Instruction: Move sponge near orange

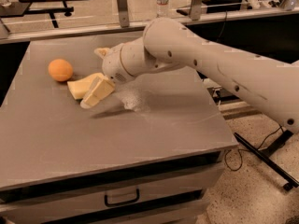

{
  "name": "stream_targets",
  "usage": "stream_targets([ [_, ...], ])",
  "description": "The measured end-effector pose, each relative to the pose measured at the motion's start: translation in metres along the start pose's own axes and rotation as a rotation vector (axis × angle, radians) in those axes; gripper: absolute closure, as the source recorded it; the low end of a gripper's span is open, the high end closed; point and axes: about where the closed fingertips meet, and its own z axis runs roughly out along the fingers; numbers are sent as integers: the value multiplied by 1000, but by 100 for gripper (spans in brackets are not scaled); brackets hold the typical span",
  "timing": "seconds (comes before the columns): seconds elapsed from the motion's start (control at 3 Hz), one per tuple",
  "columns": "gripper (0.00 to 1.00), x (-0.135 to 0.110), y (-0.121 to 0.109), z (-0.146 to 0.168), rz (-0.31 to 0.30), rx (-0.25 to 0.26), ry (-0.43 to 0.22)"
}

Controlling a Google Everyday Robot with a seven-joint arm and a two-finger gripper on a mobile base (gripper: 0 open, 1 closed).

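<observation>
The sponge [80, 87] lay flat on the grey table [140, 143], just beside the orange [60, 70] with a narrow gap between them, so the move looked all but done. The gripper [95, 77] hung at the sponge's right end, fingers spread apart (one overlapped the foam; whether it touched, I could not tell). Only drawing the arm clear seemed left.

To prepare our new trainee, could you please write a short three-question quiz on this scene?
1. True or false: the sponge lies on the table beside the orange.
2. The gripper is: A) raised high above the orange, B) open, low at the sponge, C) down by the drawer.
3. How many fruits lie on the table?
Key: 1 true; 2 B; 3 one.
</observation>
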Motion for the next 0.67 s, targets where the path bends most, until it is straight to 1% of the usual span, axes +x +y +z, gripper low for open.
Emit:
stream_targets([
  [0.33,0,-3,0,-22,5,11,9],
  [0.67,0,-19,2,-70,-10,35,53],
])
